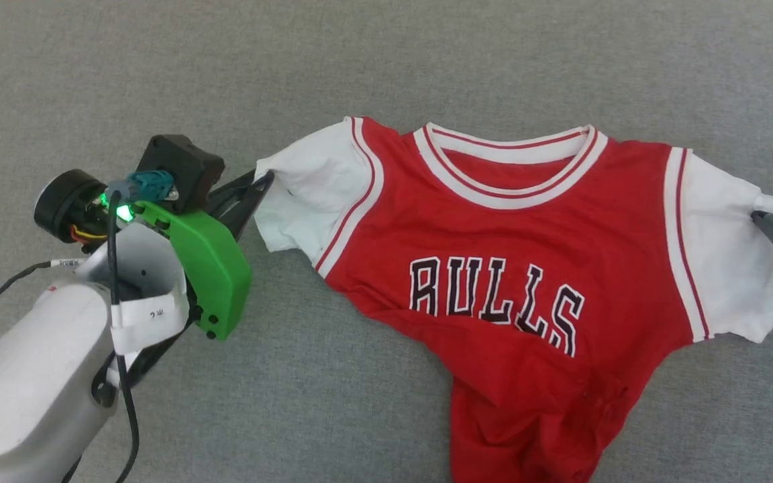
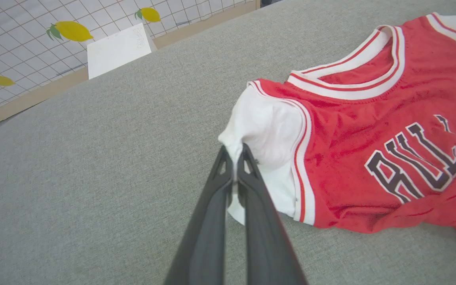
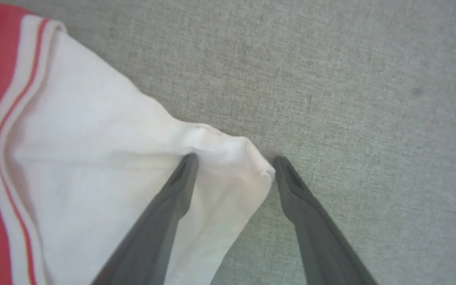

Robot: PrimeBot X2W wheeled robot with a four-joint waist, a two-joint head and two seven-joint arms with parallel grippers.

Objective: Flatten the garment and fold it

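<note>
Left wrist view: the left gripper (image 2: 234,152) is pinched tight on a small peak of the garment's white left sleeve (image 2: 267,126), lifting it off the grey surface (image 2: 93,178). So little cloth is caught that a firm outward tug would likely pull it free.

In the right wrist view the right gripper (image 3: 234,160) stands wide. One finger lies over the tip of the right sleeve (image 3: 93,158) and the other rests on the grey surface just beside it, so nothing is gripped. If the left arm pulls now, I judge the whole garment (image 1: 507,268) would slide instead of stretching flat.

It lies front up, collar away from the robot, with its lower half bunched and creased. Folding over those wrinkles would lock them in.
</note>
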